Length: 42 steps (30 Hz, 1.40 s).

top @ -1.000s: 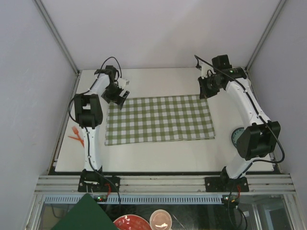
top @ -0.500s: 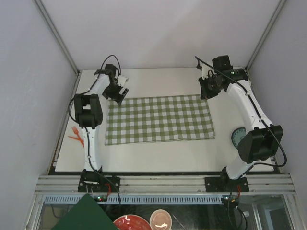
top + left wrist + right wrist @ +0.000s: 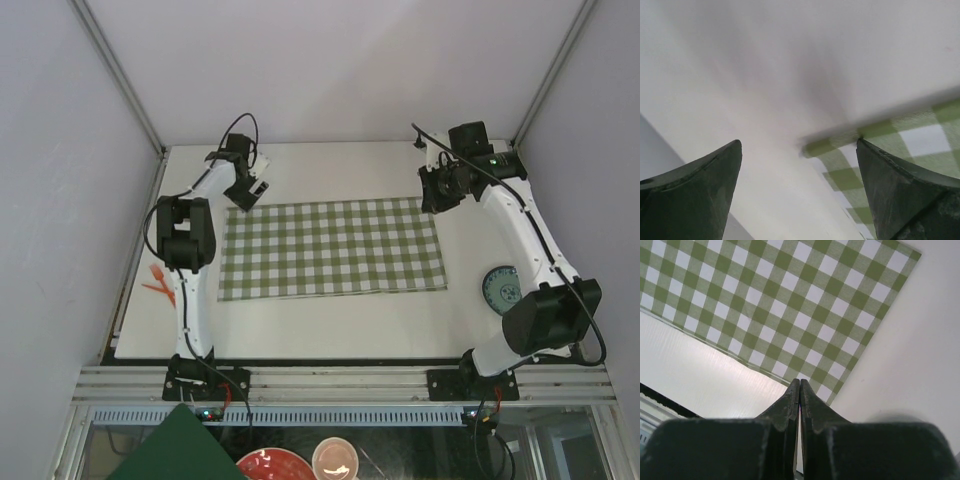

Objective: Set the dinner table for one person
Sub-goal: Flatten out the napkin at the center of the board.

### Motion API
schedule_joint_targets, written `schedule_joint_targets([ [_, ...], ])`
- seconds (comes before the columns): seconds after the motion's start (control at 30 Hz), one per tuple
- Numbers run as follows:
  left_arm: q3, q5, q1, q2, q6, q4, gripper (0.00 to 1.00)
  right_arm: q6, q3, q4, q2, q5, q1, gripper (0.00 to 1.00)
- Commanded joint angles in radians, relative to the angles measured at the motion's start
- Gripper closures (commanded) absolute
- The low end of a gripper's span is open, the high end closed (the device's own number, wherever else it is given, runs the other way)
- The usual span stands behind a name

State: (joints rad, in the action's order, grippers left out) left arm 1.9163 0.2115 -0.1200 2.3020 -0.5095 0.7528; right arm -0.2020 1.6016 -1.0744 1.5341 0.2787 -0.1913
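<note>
Off-white dinner table (image 3: pixel 330 322), one checked cloth (image 3: pixel 330 248), left pincer (image 3: pixel 798 146) spread, right pincer (image 3: pixel 799 384) pressed together

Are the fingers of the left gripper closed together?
No, the left gripper has its fingers wide apart, with a corner of the checked cloth seen between them.

A lab test cell: plain white panels (image 3: pixel 340 60) and aluminium rails (image 3: pixel 340 383) enclose the dinner table (image 3: pixel 330 320).

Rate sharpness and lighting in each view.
Left wrist: the cloth edge is smeared by blur. Right wrist: checks crisp, the shut right pincer dark and soft near the lens. Top external: even light, faint shadows, no glare.
</note>
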Motion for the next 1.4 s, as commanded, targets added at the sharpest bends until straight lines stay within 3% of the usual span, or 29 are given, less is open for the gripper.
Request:
schedule_joint_targets([
  [0.0,-0.041,0.155,0.012,-0.028,-0.063,-0.184,0.0,-0.004,-0.007,0.021,-0.056,0.007,0.001,1.0],
  [0.2,-0.109,0.232,0.009,-0.021,-0.124,-0.33,0.0,-0.02,-0.014,0.016,-0.074,-0.005,-0.007,1.0],
  [0.6,-0.157,0.269,-0.021,-0.069,-0.151,-0.413,0.0,-0.026,-0.031,0.016,-0.07,-0.023,-0.022,1.0],
  [0.77,-0.294,0.223,-0.027,-0.345,-0.102,-0.436,0.0,-0.071,-0.072,0.046,-0.017,-0.068,-0.021,1.0],
  [1.13,-0.348,-0.08,0.002,-0.824,0.021,0.069,0.0,-0.093,0.017,0.075,0.164,-0.094,-0.014,1.0],
  [1.27,-0.566,-0.247,0.074,-1.043,0.044,0.002,0.0,-0.071,0.024,0.084,0.143,-0.119,0.021,1.0],
  [1.37,-0.732,-0.331,0.149,-1.159,0.023,-0.078,0.0,-0.064,0.013,0.087,0.1,-0.168,0.064,0.94],
])
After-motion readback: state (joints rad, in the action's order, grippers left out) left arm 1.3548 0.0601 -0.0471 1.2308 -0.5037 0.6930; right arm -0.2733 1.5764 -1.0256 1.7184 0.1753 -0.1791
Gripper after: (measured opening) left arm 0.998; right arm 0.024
